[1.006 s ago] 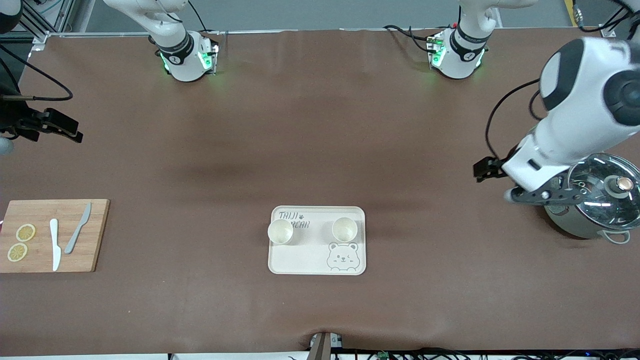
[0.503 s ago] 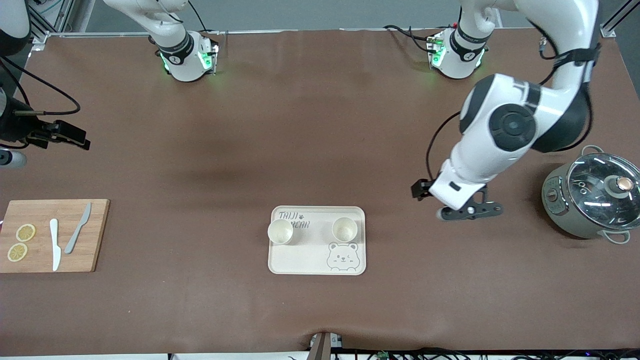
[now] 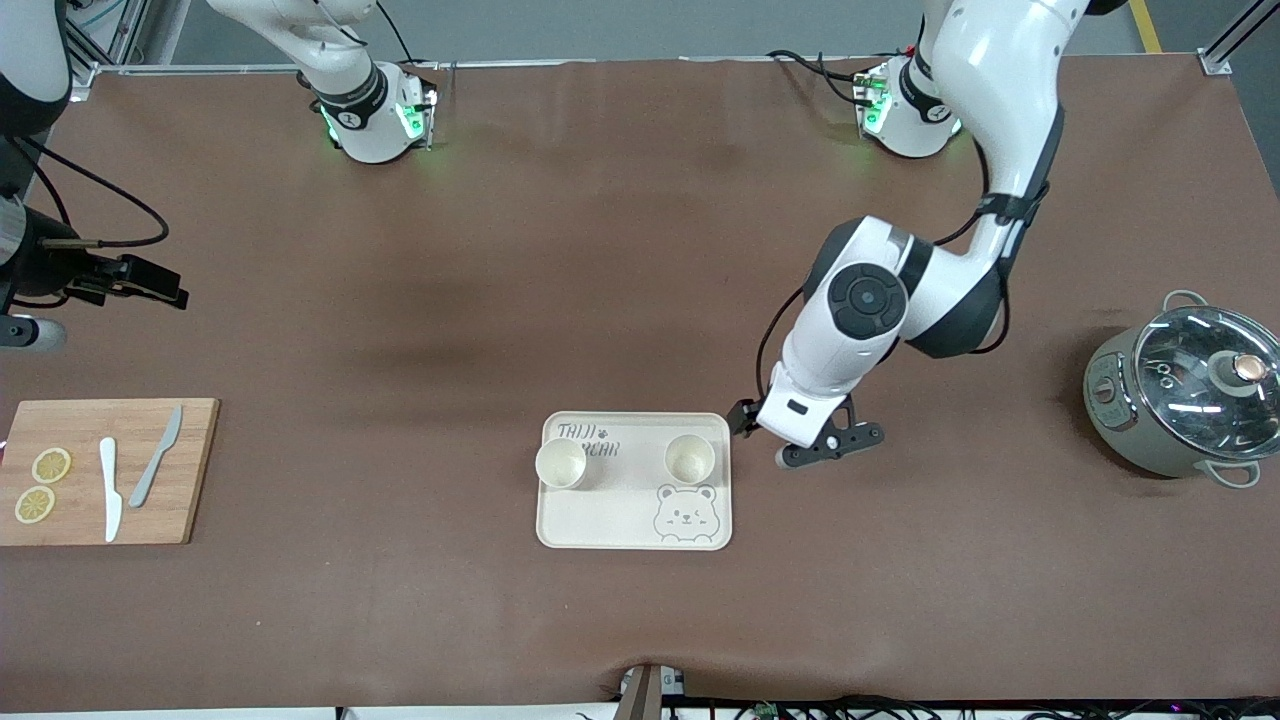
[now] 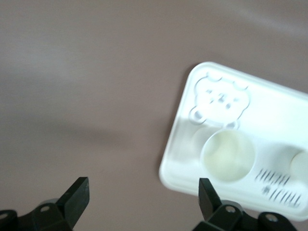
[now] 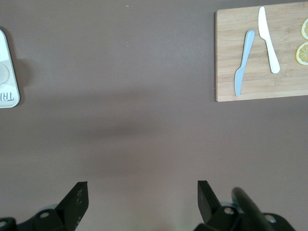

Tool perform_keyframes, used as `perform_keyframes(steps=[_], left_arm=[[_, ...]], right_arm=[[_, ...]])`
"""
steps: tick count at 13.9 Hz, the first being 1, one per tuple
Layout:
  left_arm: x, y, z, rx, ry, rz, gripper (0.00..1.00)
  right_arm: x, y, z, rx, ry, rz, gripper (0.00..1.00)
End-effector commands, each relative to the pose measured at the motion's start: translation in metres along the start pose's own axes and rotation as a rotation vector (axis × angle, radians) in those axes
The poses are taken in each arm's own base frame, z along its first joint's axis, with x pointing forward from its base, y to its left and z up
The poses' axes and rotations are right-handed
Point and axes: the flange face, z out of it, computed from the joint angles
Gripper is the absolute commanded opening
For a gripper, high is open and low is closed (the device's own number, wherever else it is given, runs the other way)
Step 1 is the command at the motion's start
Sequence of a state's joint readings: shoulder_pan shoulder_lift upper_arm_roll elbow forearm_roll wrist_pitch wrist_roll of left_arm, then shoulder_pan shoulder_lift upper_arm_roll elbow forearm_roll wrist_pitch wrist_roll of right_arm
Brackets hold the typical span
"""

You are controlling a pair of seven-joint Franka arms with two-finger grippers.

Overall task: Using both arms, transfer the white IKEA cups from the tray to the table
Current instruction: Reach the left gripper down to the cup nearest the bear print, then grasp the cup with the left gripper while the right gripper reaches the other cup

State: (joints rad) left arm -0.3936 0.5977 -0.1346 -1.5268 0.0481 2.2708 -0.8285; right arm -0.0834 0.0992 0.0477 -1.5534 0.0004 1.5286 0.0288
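Two white IKEA cups stand upright on the bear-printed tray (image 3: 634, 520): one (image 3: 560, 464) toward the right arm's end, one (image 3: 689, 458) toward the left arm's end. My left gripper (image 3: 830, 446) is open and empty, over the table just beside the tray's edge toward the left arm's end. The left wrist view shows the open gripper (image 4: 143, 192), the tray (image 4: 269, 106), the closer cup (image 4: 227, 155) and a sliver of the other cup (image 4: 302, 164). My right gripper (image 3: 132, 294) is open and empty over bare table at the right arm's end; it also shows in the right wrist view (image 5: 142, 195).
A wooden cutting board (image 3: 190, 470) with two lemon slices and two knives lies at the right arm's end; it also shows in the right wrist view (image 5: 226, 72). A grey-green pot with a glass lid (image 3: 1180, 400) stands at the left arm's end.
My left arm has swung from over the pot across the table to beside the tray. My right gripper has drifted slightly toward the cutting board. The cups have not moved.
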Motion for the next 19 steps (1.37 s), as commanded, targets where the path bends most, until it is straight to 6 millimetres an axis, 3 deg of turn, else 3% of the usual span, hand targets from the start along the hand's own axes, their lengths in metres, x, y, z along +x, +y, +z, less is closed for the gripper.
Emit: perform_keyframes(steps=[1, 3, 5, 7, 8, 9, 11, 12, 13, 15, 17, 19], left_arm=[[-0.001, 0.03, 0.032, -0.075, 0.044, -0.07, 0.97], [-0.007, 0.05, 0.056, -0.103, 0.05, -0.108, 0.85], [-0.013, 0.052, 0.078, -0.091, 0.036, -0.105, 0.73], [-0.022, 0.054, 0.091, -0.078, 0.025, -0.093, 0.53], [-0.024, 0.054, 0.095, -0.074, 0.02, -0.094, 0.42], [-0.025, 0.054, 0.096, -0.073, 0.017, -0.095, 0.41], [-0.027, 0.053, 0.104, -0.063, 0.011, -0.091, 0.2], [-0.029, 0.054, 0.104, -0.062, 0.012, -0.085, 0.06], [-0.029, 0.054, 0.103, -0.063, 0.014, -0.084, 0.0], [-0.025, 0.056, 0.091, -0.072, 0.025, -0.084, 0.0], [-0.012, 0.052, 0.072, -0.077, 0.048, -0.09, 0.0], [0.001, 0.049, 0.037, -0.093, 0.082, -0.102, 0.0]], right_arm=[[0.002, -0.001, -0.002, -0.003, -0.011, 0.008, 1.0], [0.005, 0.003, 0.009, -0.002, -0.032, 0.015, 1.0], [0.014, 0.006, 0.029, 0.001, -0.075, 0.02, 1.0], [0.015, -0.002, 0.033, 0.024, -0.082, 0.011, 1.0], [0.022, 0.0, 0.048, 0.058, -0.109, 0.02, 1.0], [0.028, 0.002, 0.064, 0.089, -0.139, 0.03, 1.0], [0.032, 0.015, 0.069, 0.167, -0.142, 0.065, 1.0], [0.033, 0.013, 0.069, 0.199, -0.142, 0.068, 1.0], [0.036, 0.008, 0.077, 0.205, -0.151, 0.065, 1.0], [0.048, -0.009, 0.104, 0.214, -0.195, 0.146, 1.0], [0.051, -0.057, 0.123, 0.208, -0.242, 0.17, 1.0], [0.058, -0.088, 0.145, 0.191, -0.261, 0.21, 1.0]])
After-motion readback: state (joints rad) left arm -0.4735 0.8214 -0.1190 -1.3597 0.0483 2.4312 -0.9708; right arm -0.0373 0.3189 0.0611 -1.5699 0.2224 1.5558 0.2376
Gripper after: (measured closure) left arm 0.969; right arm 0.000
